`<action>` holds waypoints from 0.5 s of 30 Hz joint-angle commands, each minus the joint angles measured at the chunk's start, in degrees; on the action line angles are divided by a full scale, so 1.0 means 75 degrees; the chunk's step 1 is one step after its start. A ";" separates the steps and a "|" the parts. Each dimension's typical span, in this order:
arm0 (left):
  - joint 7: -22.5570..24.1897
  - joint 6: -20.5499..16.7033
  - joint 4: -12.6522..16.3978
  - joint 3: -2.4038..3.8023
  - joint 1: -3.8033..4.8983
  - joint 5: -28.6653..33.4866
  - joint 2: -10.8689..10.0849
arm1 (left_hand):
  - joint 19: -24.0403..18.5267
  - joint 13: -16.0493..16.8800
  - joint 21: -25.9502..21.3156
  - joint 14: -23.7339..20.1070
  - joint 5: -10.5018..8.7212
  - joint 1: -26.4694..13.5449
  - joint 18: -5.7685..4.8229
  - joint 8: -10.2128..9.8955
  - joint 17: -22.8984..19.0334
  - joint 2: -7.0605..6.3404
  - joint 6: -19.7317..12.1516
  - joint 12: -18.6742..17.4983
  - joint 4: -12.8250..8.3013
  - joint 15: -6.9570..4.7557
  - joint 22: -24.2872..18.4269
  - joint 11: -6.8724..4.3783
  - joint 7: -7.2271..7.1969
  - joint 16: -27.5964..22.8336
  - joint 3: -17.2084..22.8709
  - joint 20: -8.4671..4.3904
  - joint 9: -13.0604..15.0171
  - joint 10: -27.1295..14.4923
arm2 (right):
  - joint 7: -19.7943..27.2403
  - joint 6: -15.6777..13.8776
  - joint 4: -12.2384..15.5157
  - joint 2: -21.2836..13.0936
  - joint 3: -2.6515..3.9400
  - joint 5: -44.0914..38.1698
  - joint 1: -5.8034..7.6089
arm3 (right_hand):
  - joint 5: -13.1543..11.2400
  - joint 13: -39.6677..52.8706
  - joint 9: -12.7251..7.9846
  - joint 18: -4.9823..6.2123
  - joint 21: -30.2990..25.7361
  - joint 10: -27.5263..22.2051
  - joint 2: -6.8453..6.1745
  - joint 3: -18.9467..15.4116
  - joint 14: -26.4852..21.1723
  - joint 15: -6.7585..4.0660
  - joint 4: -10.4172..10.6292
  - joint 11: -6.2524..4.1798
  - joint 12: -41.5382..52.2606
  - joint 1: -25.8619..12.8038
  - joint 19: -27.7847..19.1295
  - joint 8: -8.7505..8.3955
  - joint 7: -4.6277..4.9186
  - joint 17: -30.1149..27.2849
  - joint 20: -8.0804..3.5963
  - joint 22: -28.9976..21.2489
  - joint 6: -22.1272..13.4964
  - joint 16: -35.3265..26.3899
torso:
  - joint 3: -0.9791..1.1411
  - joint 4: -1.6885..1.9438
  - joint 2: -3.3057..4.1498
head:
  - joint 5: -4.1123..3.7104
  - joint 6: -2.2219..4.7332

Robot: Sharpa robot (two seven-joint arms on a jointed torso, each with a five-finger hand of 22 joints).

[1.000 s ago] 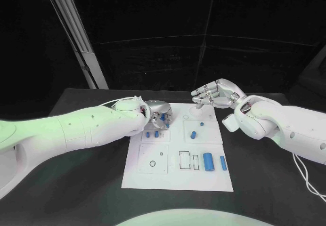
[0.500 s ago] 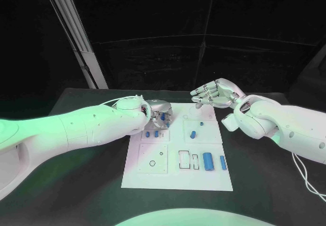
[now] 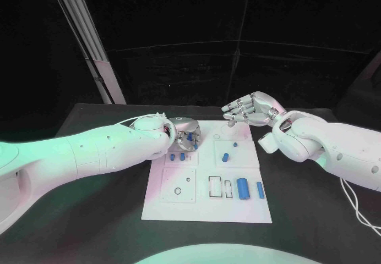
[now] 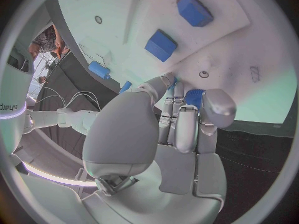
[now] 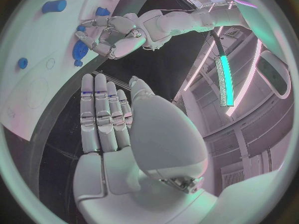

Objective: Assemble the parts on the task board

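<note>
Little has changed over the last second: your left hand (image 3: 186,136) has stayed hunched over the far left corner of the task board (image 3: 208,212), and your right hand (image 3: 251,109) has only drifted slightly, still raised off the far right corner of the board. In the left wrist view the left hand's fingers (image 4: 187,129) are curled down together against the board with a small blue part (image 4: 194,96) at their tips; you cannot tell from the pictures whether that part is actually pinched or merely touched. The right hand holds nothing, its fingers (image 5: 102,117) straight and side by side with the thumb apart, palm open above the bench (image 3: 317,203). On the board, two short blue parts (image 3: 177,157) stand just on the near side of your left hand, close enough to crowd its fingertips. A small blue part (image 3: 235,145) and a slightly larger one (image 3: 226,158) lie below and to the near side of the right hand, well apart from it. Nearer the robot, a thick blue cylinder (image 3: 243,188) and a thin blue rod (image 3: 260,190) lie side by side beside two outlined rectangular slots (image 3: 221,187). The board's near edge and the near parts of both long edges are free of the arms, and dark bench surface runs open on the outer side of each hand, with the widest room toward the near end of the board.
</note>
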 commanded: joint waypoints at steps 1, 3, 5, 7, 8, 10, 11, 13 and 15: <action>-0.0089 -0.0314 0.0102 0.0004 -0.0001 -0.0043 -0.0076 | 0.0065 0.0009 0.0056 0.0268 -0.0051 -0.0063 -0.0099 -0.0059 -0.0016 -0.0025 0.0026 -0.0050 0.0003 -0.0025 0.0023 0.0008 0.0056 0.0041 0.0056 -0.0010 -0.0005 0.0079 | 0.0093 0.0058 0.0000 0.0010 0.0004 0.0000 0.0013 | 0.0040 -0.0011 -0.0008 0.0074 -0.0027 -0.0036 0.0092 0.0006 -0.0016 0.0033 -0.0032 -0.0003 -0.0007 -0.0013 0.0010 -0.0024 0.0006 -0.0007 0.0045 -0.0011 -0.0039 -0.0046 | 0.0004 -0.0003 -0.0002 | 0.0010 0.0012; -0.0077 -0.0417 0.0203 0.0015 0.0000 -0.0008 -0.0156 | 0.0066 0.0007 0.0062 0.0268 -0.0052 -0.0072 -0.0099 -0.0066 -0.0021 -0.0025 0.0040 -0.0061 0.0002 -0.0025 0.0030 0.0008 0.0057 0.0041 0.0063 -0.0009 -0.0004 0.0094 | 0.0095 0.0058 -0.0007 0.0015 0.0004 0.0000 0.0013 | 0.0040 -0.0011 -0.0008 0.0074 -0.0027 -0.0036 0.0092 0.0006 -0.0016 0.0033 -0.0032 -0.0003 -0.0007 -0.0013 0.0010 -0.0024 0.0006 -0.0007 0.0045 -0.0011 -0.0039 -0.0046 | 0.0006 -0.0004 -0.0004 | 0.0017 0.0022; -0.0066 -0.0483 0.0291 0.0025 0.0001 0.0005 -0.0225 | 0.0066 0.0007 0.0062 0.0268 -0.0052 -0.0072 -0.0099 -0.0066 -0.0021 -0.0025 0.0040 -0.0061 0.0002 -0.0025 0.0030 0.0008 0.0057 0.0041 0.0063 -0.0009 -0.0004 0.0094 | 0.0097 0.0058 -0.0012 0.0018 0.0004 0.0000 0.0013 | 0.0040 -0.0011 -0.0008 0.0074 -0.0027 -0.0036 0.0092 0.0006 -0.0016 0.0033 -0.0032 -0.0003 -0.0007 -0.0013 0.0010 -0.0024 0.0006 -0.0007 0.0045 -0.0011 -0.0039 -0.0046 | 0.0007 -0.0004 -0.0003 | 0.0022 0.0034; -0.0064 -0.0533 0.0394 0.0046 0.0002 0.0028 -0.0307 | 0.0067 0.0005 0.0067 0.0269 -0.0053 -0.0089 -0.0099 -0.0081 -0.0025 -0.0027 0.0067 -0.0085 -0.0005 -0.0024 0.0038 0.0006 0.0058 0.0043 0.0079 -0.0007 -0.0001 0.0124 | 0.0099 0.0059 -0.0016 0.0019 0.0004 0.0000 0.0013 | 0.0040 -0.0011 -0.0008 0.0074 -0.0027 -0.0036 0.0092 0.0006 -0.0016 0.0033 -0.0032 -0.0003 -0.0007 -0.0013 0.0010 -0.0024 0.0006 -0.0007 0.0045 -0.0011 -0.0039 -0.0046 | 0.0004 0.0002 -0.0004 | 0.0013 0.0040; -0.0070 -0.0552 0.0457 0.0067 0.0003 0.0039 -0.0357 | 0.0067 0.0005 0.0067 0.0269 -0.0053 -0.0090 -0.0099 -0.0082 -0.0025 -0.0027 0.0069 -0.0087 -0.0006 -0.0025 0.0038 0.0006 0.0057 0.0044 0.0081 -0.0007 -0.0001 0.0127 | 0.0099 0.0059 -0.0018 0.0019 0.0004 0.0000 0.0013 | 0.0040 -0.0011 -0.0008 0.0074 -0.0027 -0.0036 0.0092 0.0006 -0.0016 0.0033 -0.0032 -0.0003 -0.0007 -0.0013 0.0010 -0.0024 0.0006 -0.0007 0.0045 -0.0011 -0.0039 -0.0046 | 0.0002 0.0005 -0.0006 | -0.0004 0.0075; -0.0097 -0.0582 0.0591 0.0122 0.0004 0.0054 -0.0471 | 0.0067 0.0004 0.0072 0.0268 -0.0053 -0.0096 -0.0099 -0.0092 -0.0033 -0.0030 0.0086 -0.0103 -0.0014 -0.0026 0.0046 0.0004 0.0054 0.0043 0.0090 -0.0006 0.0001 0.0145 | 0.0098 0.0060 -0.0020 0.0019 0.0004 0.0000 0.0013 | 0.0040 -0.0011 -0.0008 0.0074 -0.0027 -0.0036 0.0092 0.0006 -0.0016 0.0033 -0.0032 -0.0003 -0.0007 -0.0013 0.0010 -0.0024 0.0006 -0.0007 0.0045 -0.0011 -0.0039 -0.0046 | 0.0006 0.0005 -0.0001 | -0.0014 0.0089; -0.0108 -0.0594 0.0647 0.0149 0.0005 0.0058 -0.0522 | 0.0068 0.0004 0.0075 0.0268 -0.0054 -0.0099 -0.0099 -0.0095 -0.0035 -0.0034 0.0092 -0.0109 -0.0018 -0.0026 0.0049 0.0002 0.0052 0.0043 0.0093 -0.0006 0.0001 0.0152 | 0.0098 0.0060 -0.0021 0.0019 0.0004 0.0000 0.0013 | 0.0040 -0.0011 -0.0008 0.0074 -0.0027 -0.0036 0.0092 0.0006 -0.0016 0.0033 -0.0032 -0.0003 -0.0007 -0.0013 0.0010 -0.0024 0.0006 -0.0007 0.0045 -0.0011 -0.0039 -0.0046 | 0.0010 0.0007 0.0001 | -0.0004 0.0095; -0.0129 -0.0619 0.0749 0.0214 0.0005 0.0064 -0.0623 | 0.0069 0.0003 0.0083 0.0267 -0.0056 -0.0105 -0.0101 -0.0104 -0.0039 -0.0047 0.0102 -0.0122 -0.0026 -0.0027 0.0060 0.0001 0.0049 0.0043 0.0095 -0.0006 0.0002 0.0164 | 0.0098 0.0061 -0.0025 0.0019 0.0004 0.0000 0.0013 | 0.0040 -0.0011 -0.0008 0.0074 -0.0027 -0.0036 0.0092 0.0006 -0.0016 0.0033 -0.0032 -0.0003 -0.0007 -0.0013 0.0010 -0.0024 0.0006 -0.0007 0.0045 -0.0011 -0.0039 -0.0046 | 0.0008 0.0012 -0.0001 | 0.0014 0.0107; -0.0155 -0.0634 0.0864 0.0292 0.0006 0.0069 -0.0748 | 0.0069 0.0002 0.0083 0.0268 -0.0057 -0.0112 -0.0100 -0.0110 -0.0037 -0.0056 0.0112 -0.0132 -0.0031 -0.0029 0.0061 -0.0001 0.0047 0.0046 0.0097 -0.0006 0.0003 0.0176 | 0.0098 0.0063 -0.0033 0.0020 0.0004 0.0000 0.0013 | 0.0040 -0.0011 -0.0008 0.0074 -0.0027 -0.0036 0.0092 0.0006 -0.0016 0.0033 -0.0032 -0.0003 -0.0007 -0.0013 0.0010 -0.0024 0.0006 -0.0007 0.0045 -0.0011 -0.0039 -0.0046 | 0.0003 0.0020 -0.0007 | 0.0009 0.0090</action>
